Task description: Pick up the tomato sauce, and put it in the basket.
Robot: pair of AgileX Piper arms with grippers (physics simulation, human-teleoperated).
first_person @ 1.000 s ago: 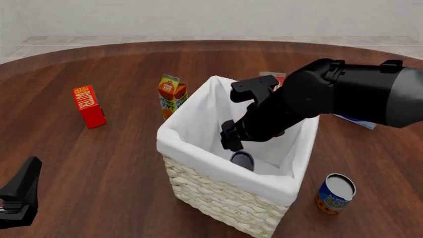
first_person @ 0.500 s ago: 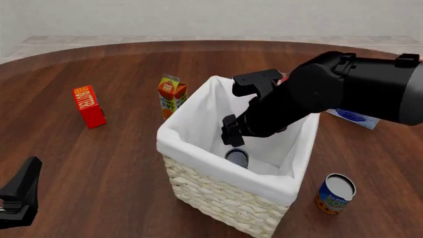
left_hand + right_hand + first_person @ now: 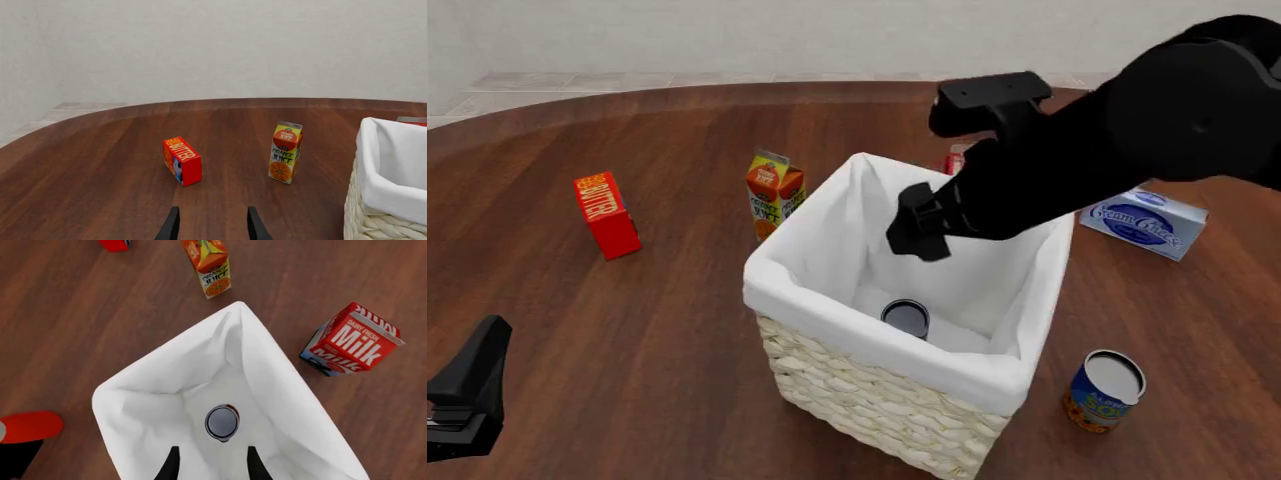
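The tomato sauce (image 3: 905, 318) stands on the white-lined floor of the basket (image 3: 868, 395), at the centre of the front view. Above it, the right hand (image 3: 209, 467) hangs with fingers apart and empty. The left hand (image 3: 210, 230), at the frame's lower left, hovers over bare worktop (image 3: 627, 330), fingers parted, holding nothing.

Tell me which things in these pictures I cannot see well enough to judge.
- Tomato sauce: both views show only its top inside the basket; the label is hidden.
- Milk carton: front view, mostly behind the right arm.
- Left gripper: cut off by the picture's edge.
- Blue can: label text too small.
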